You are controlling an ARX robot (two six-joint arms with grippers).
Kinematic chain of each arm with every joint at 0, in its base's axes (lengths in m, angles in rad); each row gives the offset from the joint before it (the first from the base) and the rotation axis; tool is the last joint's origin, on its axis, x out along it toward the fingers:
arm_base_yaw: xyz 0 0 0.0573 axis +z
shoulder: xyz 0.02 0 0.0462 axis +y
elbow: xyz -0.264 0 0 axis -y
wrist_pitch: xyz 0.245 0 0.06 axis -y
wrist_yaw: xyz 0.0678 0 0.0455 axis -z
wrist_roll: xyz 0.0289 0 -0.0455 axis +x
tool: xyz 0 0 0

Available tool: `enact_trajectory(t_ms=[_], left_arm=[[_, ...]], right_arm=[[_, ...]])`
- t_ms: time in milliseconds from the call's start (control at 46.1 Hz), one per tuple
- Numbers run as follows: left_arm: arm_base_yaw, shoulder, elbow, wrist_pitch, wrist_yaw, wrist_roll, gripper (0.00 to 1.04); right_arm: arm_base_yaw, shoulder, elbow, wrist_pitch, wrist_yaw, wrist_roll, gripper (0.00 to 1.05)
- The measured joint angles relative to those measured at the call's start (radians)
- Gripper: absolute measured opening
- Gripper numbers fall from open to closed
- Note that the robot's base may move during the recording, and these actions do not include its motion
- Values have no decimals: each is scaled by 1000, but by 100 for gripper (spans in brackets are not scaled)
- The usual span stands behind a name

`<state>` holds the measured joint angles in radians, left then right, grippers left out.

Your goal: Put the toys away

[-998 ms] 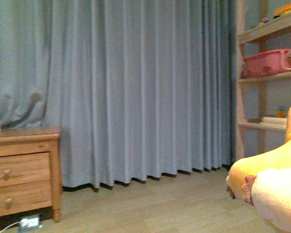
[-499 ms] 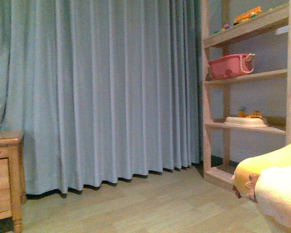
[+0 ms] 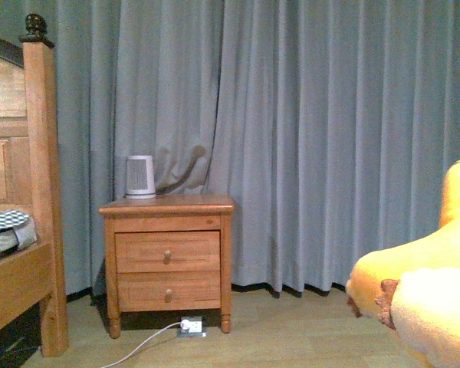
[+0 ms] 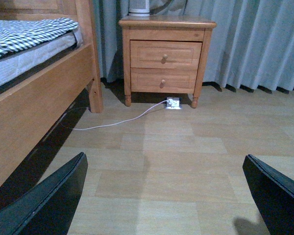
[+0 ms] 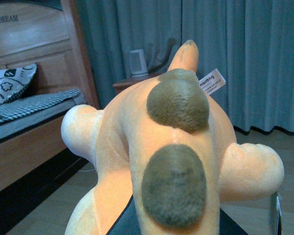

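My front view is dim and grainy with a blue-green cast; the plush animal (image 3: 422, 299) glares washed-out yellow. My left wrist view is sharper, with deep shadow under the bed (image 4: 34, 103). The curtains (image 5: 255, 63) look teal in my right wrist view.

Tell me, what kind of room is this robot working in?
Most likely a bedroom: a wooden bed with checked bedding, a two-drawer nightstand beside it, and floor-length grey curtains behind. The orange plush animal being carried suggests a child's room, perhaps.
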<state>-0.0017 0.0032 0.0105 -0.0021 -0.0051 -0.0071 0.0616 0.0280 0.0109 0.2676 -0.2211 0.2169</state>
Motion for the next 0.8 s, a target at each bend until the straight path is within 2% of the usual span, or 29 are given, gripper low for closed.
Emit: enact_trajectory(t_ms=[803], left_arm=[[0,0,0,0,5,0,99]], right_arm=[[0,0,0,0,11,0,7]])
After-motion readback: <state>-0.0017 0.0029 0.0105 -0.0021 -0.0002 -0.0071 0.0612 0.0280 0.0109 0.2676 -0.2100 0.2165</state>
